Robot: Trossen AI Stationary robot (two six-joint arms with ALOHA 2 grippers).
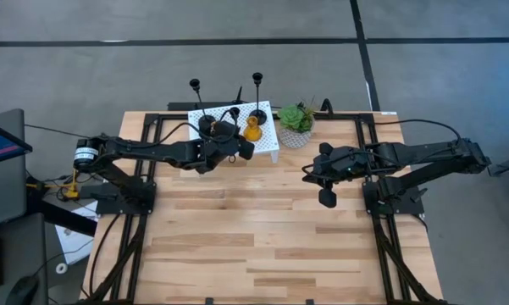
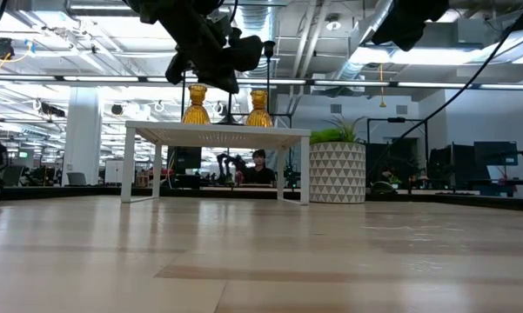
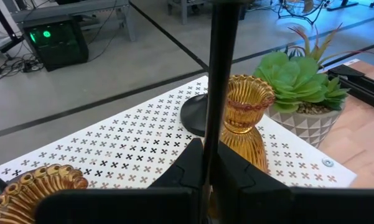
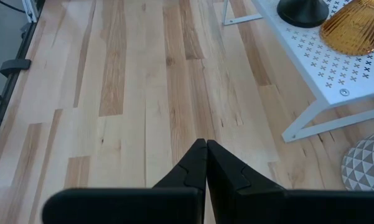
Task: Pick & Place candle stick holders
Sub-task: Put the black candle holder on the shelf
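From above, a pale wooden plank table [image 1: 262, 229] carries a small white perforated metal stand [image 1: 269, 146] at its far edge, where the left gripper [image 1: 223, 140] hovers over thin-stemmed black candle stick holders [image 1: 257, 95] and a ribbed amber glass holder [image 1: 252, 129] — the right gripper [image 1: 322, 174] waits well apart, over bare wood. The left wrist view shows its fingers clamped on a black stem [image 3: 221, 81], the amber holder just beyond them beside a green succulent in a patterned pot [image 3: 302, 93]. The right wrist view shows its fingers [image 4: 193, 168] pressed together on nothing.

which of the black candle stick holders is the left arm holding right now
The black holder whose thin stem runs up between the left gripper's shut fingers, over the white stand. The other black holder in plain view stands untouched by the amber holder.
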